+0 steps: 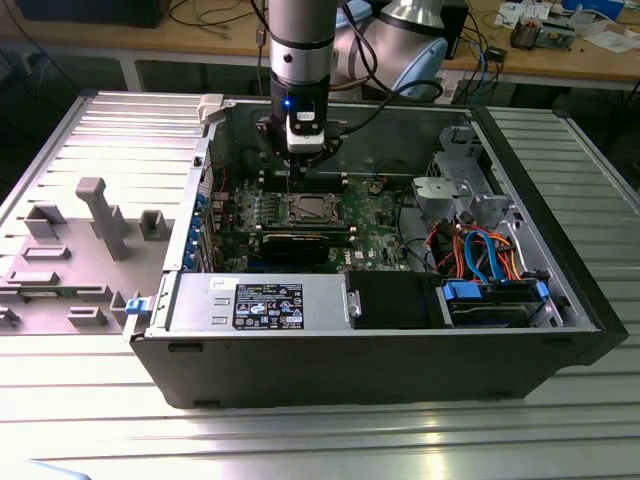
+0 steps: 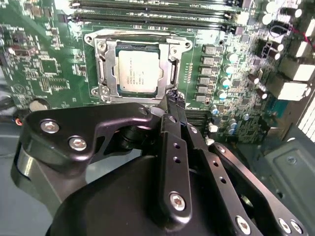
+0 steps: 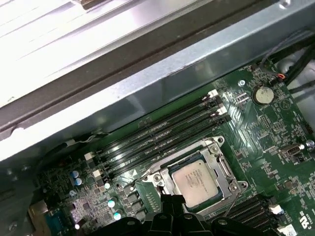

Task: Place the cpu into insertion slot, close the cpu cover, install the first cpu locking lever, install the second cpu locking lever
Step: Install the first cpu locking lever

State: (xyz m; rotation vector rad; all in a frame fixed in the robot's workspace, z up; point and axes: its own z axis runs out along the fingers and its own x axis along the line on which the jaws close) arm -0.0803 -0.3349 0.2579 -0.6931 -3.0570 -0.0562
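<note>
One cpu [image 2: 139, 72] in one insertion slot [image 2: 100, 69], one gripper [image 2: 172, 98] just beside

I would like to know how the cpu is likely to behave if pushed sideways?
The cpu looks a thin flat plate: probably stiff, light, unapt to roll. The cpu cover frames it, so it likely would barely shift. Its smooth metal top seems slippery.

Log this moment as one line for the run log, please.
cpu: seated in insertion slot | cpu cover: lying flat around cpu | gripper: over slot corner, inside computer case
</note>
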